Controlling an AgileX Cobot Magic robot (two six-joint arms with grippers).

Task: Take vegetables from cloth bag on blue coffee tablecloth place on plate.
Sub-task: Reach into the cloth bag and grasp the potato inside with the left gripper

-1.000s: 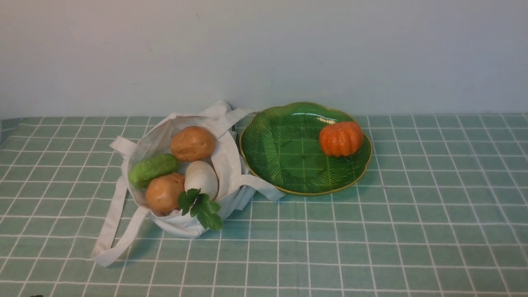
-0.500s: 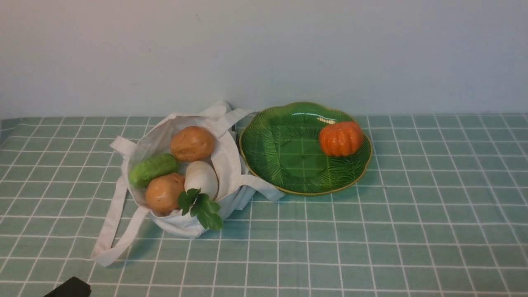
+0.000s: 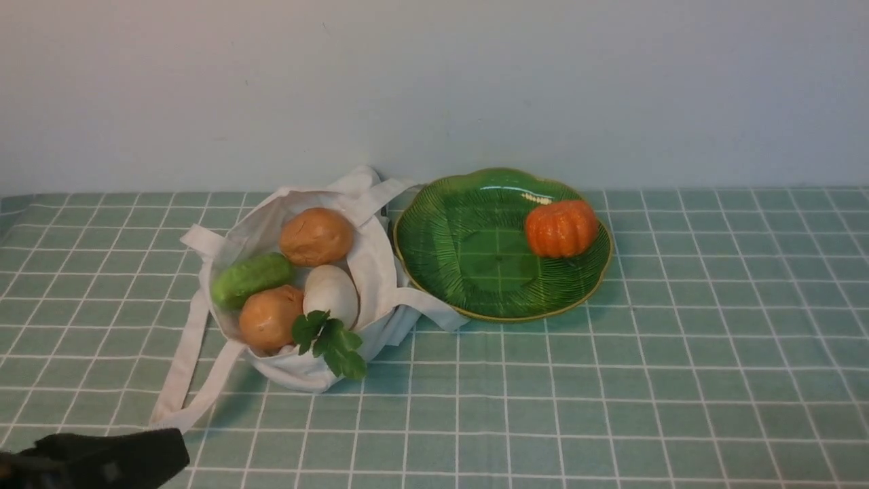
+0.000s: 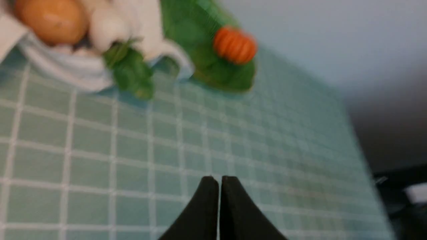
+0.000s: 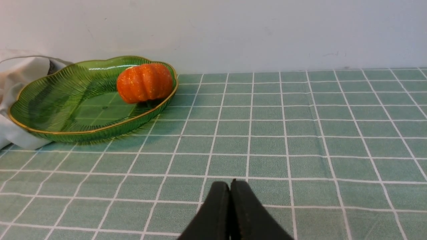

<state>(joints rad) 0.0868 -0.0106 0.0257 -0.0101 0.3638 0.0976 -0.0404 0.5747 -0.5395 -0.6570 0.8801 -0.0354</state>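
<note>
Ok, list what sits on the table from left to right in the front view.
The cucumber in the bag → the white radish, also in it → the green plate → the pumpkin on its right part.

You are looking at a staged robot test bench, lab-like in its plainness. The blue coffee tablecloth (image 3: pixel 611 380) is spread flat across the whole surface and runs back to a plain pale wall (image 3: pixel 434 81) marked only by faint scuffs. What sits on it reads as props: glossy moulded toy vegetables (image 3: pixel 317 236) in a cloth bag (image 3: pixel 373 265), and an orange toy pumpkin (image 3: pixel 561 228) on the plate (image 3: pixel 461 258). In your left wrist view, past the cloth's edge, the space is dark with blurred black gear (image 4: pixel 400 200).
</note>
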